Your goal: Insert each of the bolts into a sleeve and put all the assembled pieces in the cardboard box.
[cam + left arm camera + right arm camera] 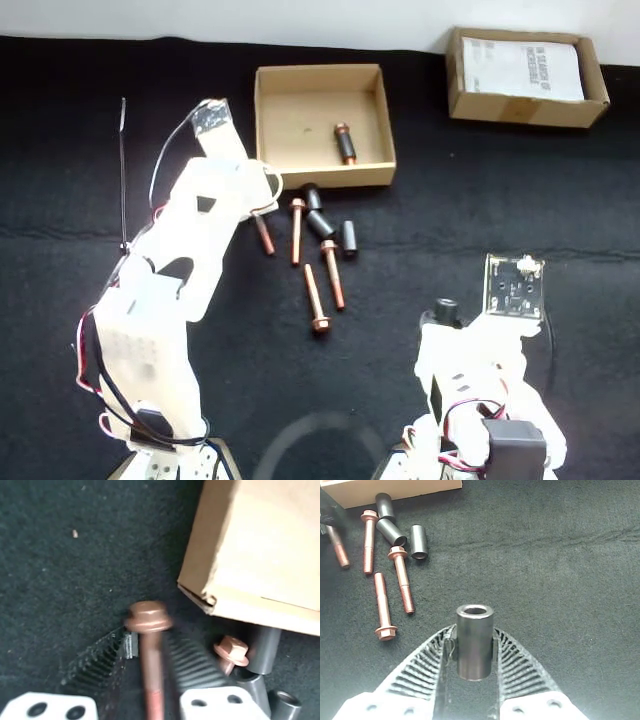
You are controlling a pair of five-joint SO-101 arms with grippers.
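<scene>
The table (500,250) is draped in black. One assembled piece (345,143) is kept in the cardboard box (268,120) (loose bolts (315,298) beside it). A bolt (148,618) is clenched by the left gripper (150,649), a sleeve (475,630) by the right gripper (473,647).

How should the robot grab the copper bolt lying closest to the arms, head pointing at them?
Grip the bolt around the middle of its shank, coming straight down from above, tool fingers on either long side. It lies flat on the table, so only its sides can be pinched; another bolt lies close beside it, so open narrowly.
</scene>
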